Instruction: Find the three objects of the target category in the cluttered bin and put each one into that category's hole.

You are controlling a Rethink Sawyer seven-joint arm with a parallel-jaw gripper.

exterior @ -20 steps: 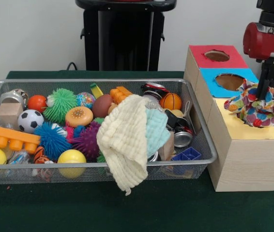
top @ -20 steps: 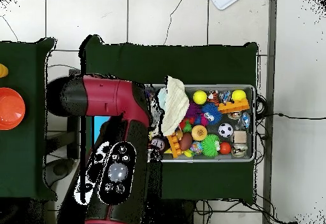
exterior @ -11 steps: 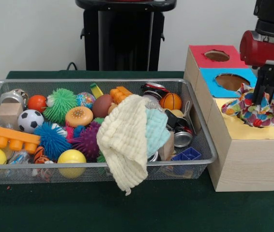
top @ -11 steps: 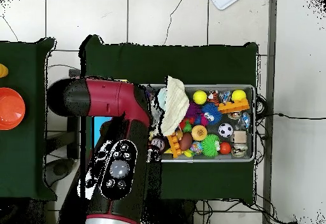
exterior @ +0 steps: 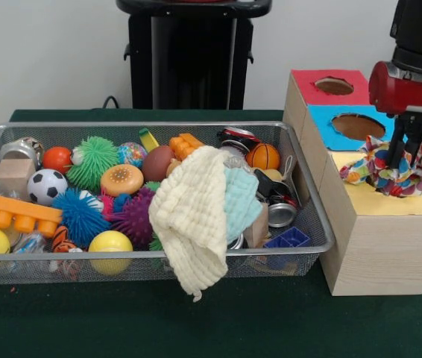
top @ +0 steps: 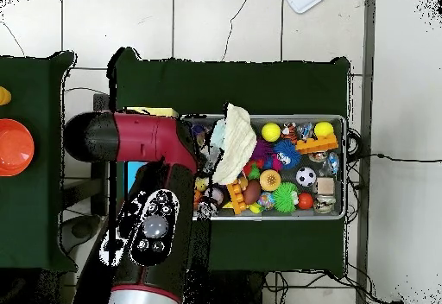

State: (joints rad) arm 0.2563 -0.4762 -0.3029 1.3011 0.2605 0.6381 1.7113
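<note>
Front view: red-and-black arm (exterior: 412, 82) reaching down at right over a wooden box (exterior: 375, 239) with three coloured top panels. Pincer (exterior: 397, 168) sunk into a multicoloured dotted cloth (exterior: 394, 170), which sits bunched on the yellow panel (exterior: 420, 201), just beside the hole in the blue panel (exterior: 354, 125). Pincer apparently closed on the cloth, though tips buried in the folds. Red panel (exterior: 334, 86) with its own hole farther back. To the left, touching the box, a wire-mesh bin (exterior: 312, 216) on the green tabletop (exterior: 196, 321), crowded with toys: a cream knitted cloth (exterior: 192, 216) draped over the front rim, a pale teal cloth (exterior: 241, 198) beside it, a soccer ball (exterior: 45, 186), a green spiky ball (exterior: 93, 160), a small basketball (exterior: 263, 155).

Overhead view: arm (top: 151, 197) covering most of the box. Bin (top: 337, 214) to its right, cream knitted cloth (top: 233, 145) spilling over the rim. Dotted cloth and pincer hidden beneath the arm.
</note>
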